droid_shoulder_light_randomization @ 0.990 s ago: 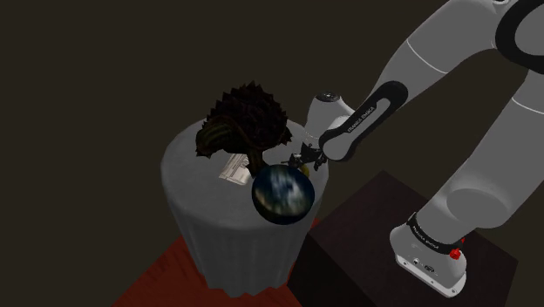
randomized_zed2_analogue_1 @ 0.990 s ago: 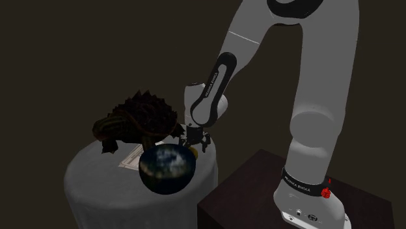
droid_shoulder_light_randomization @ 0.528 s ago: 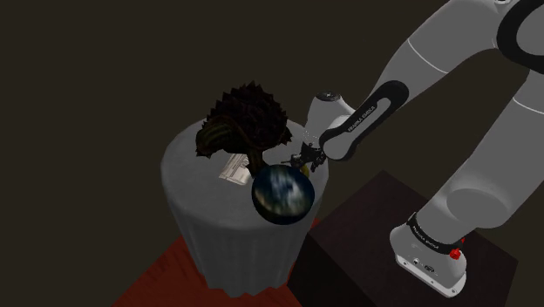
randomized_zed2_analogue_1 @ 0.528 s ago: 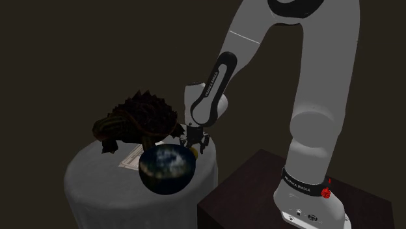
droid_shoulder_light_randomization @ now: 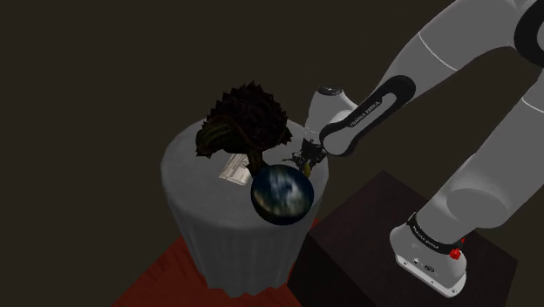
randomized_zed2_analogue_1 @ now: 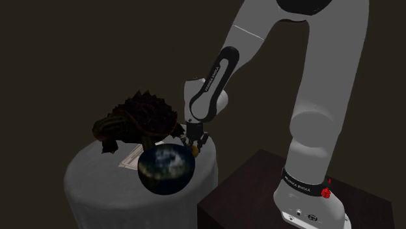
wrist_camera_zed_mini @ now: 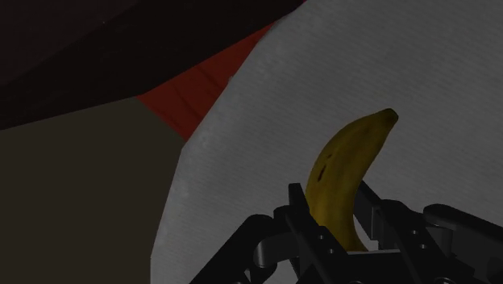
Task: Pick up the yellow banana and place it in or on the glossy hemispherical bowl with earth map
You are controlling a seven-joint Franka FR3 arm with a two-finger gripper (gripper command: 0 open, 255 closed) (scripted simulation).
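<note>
In the wrist view a yellow banana [wrist_camera_zed_mini: 347, 173] stands between the black fingers of my gripper [wrist_camera_zed_mini: 332, 208], which are shut on its lower half; its tip points away over the grey tabletop [wrist_camera_zed_mini: 435, 73]. In the shoulder view the gripper [droid_shoulder_light_randomization: 305, 160] is down at the round table's edge, just behind the bowl [droid_shoulder_light_randomization: 281, 194]. The bowl [randomized_zed2_analogue_1: 167, 168] is dark and glossy with a blue and white earth map. In the second exterior view a speck of yellow banana [randomized_zed2_analogue_1: 194, 151] shows under the gripper [randomized_zed2_analogue_1: 194, 144]. Whether the banana touches the table I cannot tell.
A dark spiky turtle-like figure [droid_shoulder_light_randomization: 244, 118] takes up the back of the grey draped table [droid_shoulder_light_randomization: 196, 183], with a white card [droid_shoulder_light_randomization: 232, 169] beside it. The arm's dark stand [droid_shoulder_light_randomization: 366, 235] sits close to the table. Red floor [droid_shoulder_light_randomization: 166, 272] lies below.
The fingers have closed in on the banana. The hand has edged up slightly at the table's edge, and the arm's upper links have shifted upward. Bowl and figure have not moved.
</note>
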